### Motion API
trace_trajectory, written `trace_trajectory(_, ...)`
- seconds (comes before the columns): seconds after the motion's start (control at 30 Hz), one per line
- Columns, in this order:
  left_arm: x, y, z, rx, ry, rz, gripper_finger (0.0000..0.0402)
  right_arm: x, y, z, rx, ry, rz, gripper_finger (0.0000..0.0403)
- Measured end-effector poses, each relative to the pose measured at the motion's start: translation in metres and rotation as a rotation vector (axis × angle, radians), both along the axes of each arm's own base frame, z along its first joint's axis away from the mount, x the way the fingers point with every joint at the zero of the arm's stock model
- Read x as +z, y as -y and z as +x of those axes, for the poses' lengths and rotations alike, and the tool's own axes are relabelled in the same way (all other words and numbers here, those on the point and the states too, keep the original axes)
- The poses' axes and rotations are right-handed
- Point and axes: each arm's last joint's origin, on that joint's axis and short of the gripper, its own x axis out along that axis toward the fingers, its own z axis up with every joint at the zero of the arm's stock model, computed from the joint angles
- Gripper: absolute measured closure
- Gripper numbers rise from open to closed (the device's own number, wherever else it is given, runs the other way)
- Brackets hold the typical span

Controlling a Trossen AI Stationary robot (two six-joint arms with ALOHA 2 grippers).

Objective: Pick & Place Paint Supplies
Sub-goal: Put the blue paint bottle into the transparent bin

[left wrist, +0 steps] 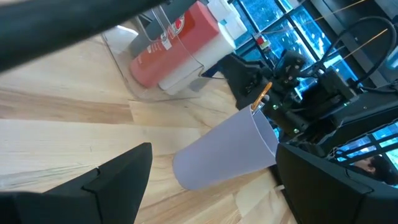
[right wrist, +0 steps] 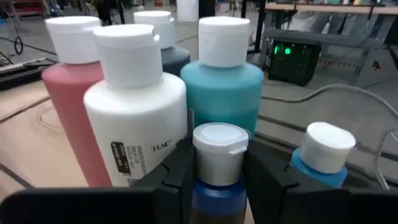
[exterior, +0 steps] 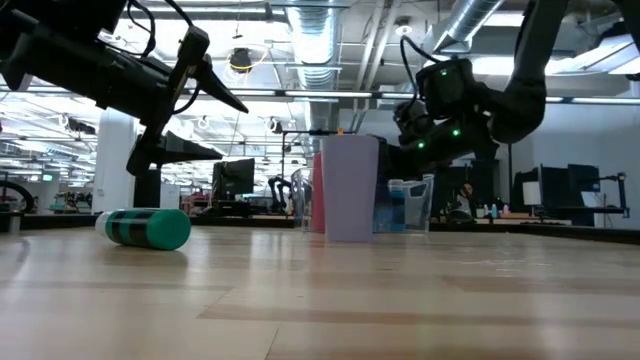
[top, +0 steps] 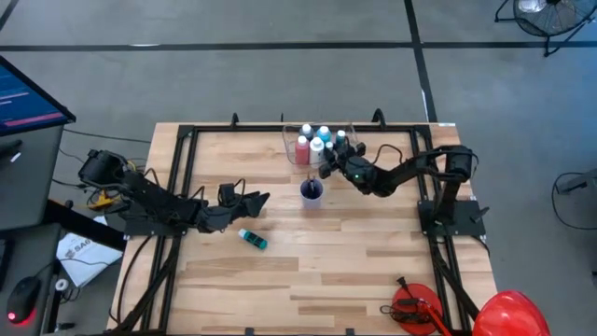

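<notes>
Right tool [right wrist: 219,180] clenched on a small blue bottle [right wrist: 217,199], fingers [right wrist: 177,168] pressed to either side of its white cap, held over the clear tub [top: 291,140] at the far middle of the tabletop [top: 373,271]. High view puts the right tool [top: 338,159] at the tub's right edge, arm reaching in from the right side. Packed in the tub just past the held bottle: white bottle [right wrist: 134,118], red bottle [right wrist: 71,106], teal bottle [right wrist: 224,93], a dark one behind [right wrist: 163,43], another blue bottle [right wrist: 320,158] beside the grip; all upright, white-capped, touching or nearly so. Just in front of the tub stands a small blue-purple cup [top: 312,191], upright, with a thin brush [left wrist: 260,98] sticking out of it; low view shows the cup [exterior: 350,188] in front of the tub, right tool up behind it.

Left tool [top: 244,201] released, fingers spread wide, hovering above the tabletop left of the cup, holding nothing. A teal tube [top: 253,240] lies on its side on the tabletop near the left tool, toward the front, apart from it; low view shows it [exterior: 145,228] flat on the wood with the left tool [exterior: 190,85] raised above
</notes>
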Motion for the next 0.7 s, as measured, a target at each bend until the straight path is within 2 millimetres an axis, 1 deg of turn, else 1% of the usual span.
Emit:
trace_trajectory(0.1,0.0002,0.0,0.0001,0.0,0.003,-0.001,0.0066,-0.0003,0.0004,0.0032,-0.001,-0.013,0.022,0.0305)
trace_trajectory(0.4,0.0004,0.0,0.0002,0.0,0.005,-0.002,0.0066,-0.0007,0.0007,0.0036,-0.003,-0.013,0.032,0.0305)
trace_trajectory(0.47,0.0004,0.0,0.0002,0.0,0.005,-0.002,0.0066,-0.0006,0.0007,0.0037,-0.001,-0.012,0.032,0.0296)
trace_trajectory(0.6,0.0005,0.0001,0.0002,-0.004,-0.003,0.008,0.0066,-0.0014,0.0004,0.0036,0.0,-0.011,0.042,0.0264)
trace_trajectory(0.7,0.0005,0.0001,0.0002,-0.005,-0.003,0.009,0.0066,-0.0021,0.0004,0.0033,-0.003,-0.017,0.046,0.026)
